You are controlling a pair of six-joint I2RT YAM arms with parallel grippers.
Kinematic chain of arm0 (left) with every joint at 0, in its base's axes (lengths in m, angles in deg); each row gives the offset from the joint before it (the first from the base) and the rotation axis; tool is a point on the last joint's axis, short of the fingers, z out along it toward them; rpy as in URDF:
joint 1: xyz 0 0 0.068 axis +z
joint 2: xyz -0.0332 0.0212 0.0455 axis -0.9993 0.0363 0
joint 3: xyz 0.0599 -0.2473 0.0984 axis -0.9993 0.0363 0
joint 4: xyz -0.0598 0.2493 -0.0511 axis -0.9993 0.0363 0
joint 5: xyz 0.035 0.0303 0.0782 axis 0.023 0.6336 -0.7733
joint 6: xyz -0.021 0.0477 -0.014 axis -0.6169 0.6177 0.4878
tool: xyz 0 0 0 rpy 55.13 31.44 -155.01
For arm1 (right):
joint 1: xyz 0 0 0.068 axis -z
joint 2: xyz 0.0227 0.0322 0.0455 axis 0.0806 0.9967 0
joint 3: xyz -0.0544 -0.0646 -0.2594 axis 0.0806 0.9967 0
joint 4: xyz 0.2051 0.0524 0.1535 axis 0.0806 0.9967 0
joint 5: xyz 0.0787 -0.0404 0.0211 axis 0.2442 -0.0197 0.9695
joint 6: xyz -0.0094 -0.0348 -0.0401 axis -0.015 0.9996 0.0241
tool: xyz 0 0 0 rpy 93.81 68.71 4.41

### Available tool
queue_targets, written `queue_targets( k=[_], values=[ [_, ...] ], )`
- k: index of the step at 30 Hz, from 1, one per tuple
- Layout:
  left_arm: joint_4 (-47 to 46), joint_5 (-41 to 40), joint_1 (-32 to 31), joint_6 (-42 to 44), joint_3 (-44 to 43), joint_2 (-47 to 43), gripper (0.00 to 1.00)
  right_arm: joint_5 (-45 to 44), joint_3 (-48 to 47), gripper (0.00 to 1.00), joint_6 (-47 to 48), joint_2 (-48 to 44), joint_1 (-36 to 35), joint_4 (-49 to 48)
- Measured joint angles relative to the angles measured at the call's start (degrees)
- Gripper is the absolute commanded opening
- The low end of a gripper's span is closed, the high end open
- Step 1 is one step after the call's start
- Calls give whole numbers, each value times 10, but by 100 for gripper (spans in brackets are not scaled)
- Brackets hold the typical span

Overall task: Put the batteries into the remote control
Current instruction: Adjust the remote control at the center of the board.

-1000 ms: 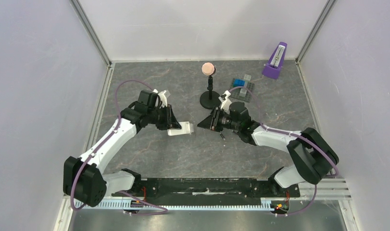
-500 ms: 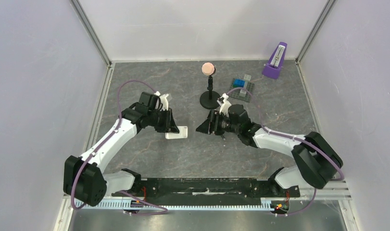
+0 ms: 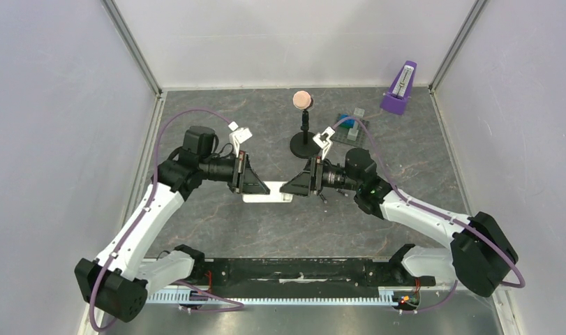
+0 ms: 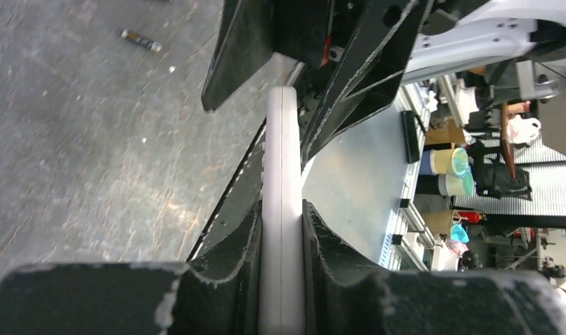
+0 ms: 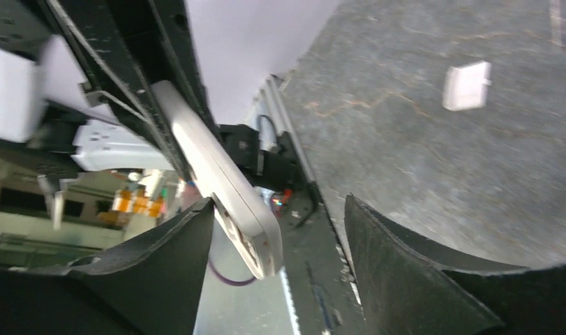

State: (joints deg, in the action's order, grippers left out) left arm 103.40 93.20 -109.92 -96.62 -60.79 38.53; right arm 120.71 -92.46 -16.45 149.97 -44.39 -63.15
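Observation:
My left gripper [image 3: 255, 184] is shut on the white remote control [image 3: 267, 193] and holds it edge-on above the table, its free end pointing right. In the left wrist view the remote [image 4: 281, 174] is clamped between my fingers [image 4: 231, 244]. My right gripper [image 3: 289, 187] is open, and the remote's free end [image 5: 227, 183] sits between its jaws, close to the left finger [image 5: 161, 265]. I cannot tell whether it touches that finger. One battery [image 4: 140, 40] lies on the table, below the right gripper in the top view [image 3: 323, 199]. The second battery is just to the right of it.
A small white square piece [image 5: 467, 85] lies on the table. A black stand with a pink ball [image 3: 303, 100] is behind the grippers. A grey plate with blue blocks [image 3: 351, 127] and a purple metronome [image 3: 400, 89] stand at the back right.
My left gripper has swung the remote up and level, pointing right. My right gripper has moved up and now has its open jaws around the remote's free end.

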Motion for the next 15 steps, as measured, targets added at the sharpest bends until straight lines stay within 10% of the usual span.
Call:
queue_targets(
  k=[10, 13, 15],
  values=[
    [-141, 68, 0, -145, -15, -48, 7, 33, 8, 11, -204, -5, -21, -253],
    [-218, 84, 0, -236, 9, -68, 19, 37, 9, 7, -240, -9, -25, -302],
    [-242, 81, 0, -265, 17, -78, 55, 31, 9, 5, -252, -10, -28, -310]
  ],
)
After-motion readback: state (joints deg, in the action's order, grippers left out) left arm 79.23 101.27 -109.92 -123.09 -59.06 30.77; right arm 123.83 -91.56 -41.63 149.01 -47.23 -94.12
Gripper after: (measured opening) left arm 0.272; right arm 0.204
